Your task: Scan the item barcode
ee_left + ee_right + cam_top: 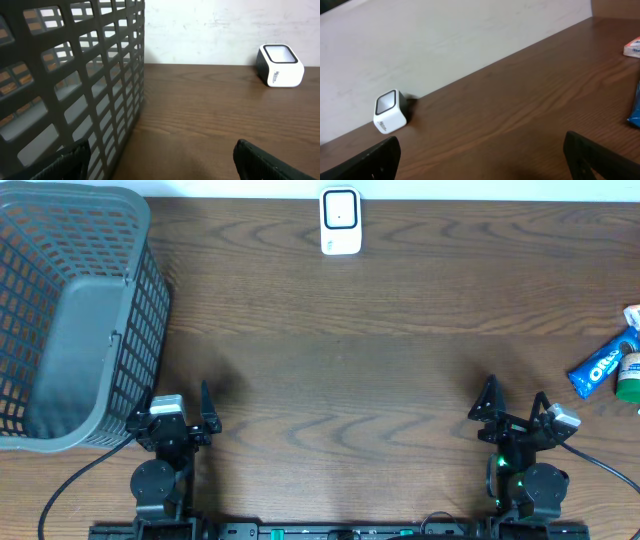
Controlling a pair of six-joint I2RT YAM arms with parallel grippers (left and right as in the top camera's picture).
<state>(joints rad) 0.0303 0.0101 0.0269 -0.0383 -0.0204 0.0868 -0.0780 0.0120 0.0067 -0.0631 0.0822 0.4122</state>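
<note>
The white barcode scanner stands at the table's far edge, its window facing up; it also shows in the left wrist view and the right wrist view. At the right edge lie a blue Oreo pack, a green container and a small white packet. My left gripper hangs open and empty near the front edge, next to the basket. Near the front right, my right gripper is open and empty, well left of the Oreo pack.
A large grey mesh basket fills the left side of the table, its near corner right beside my left gripper. A white wall runs behind the table's far edge.
</note>
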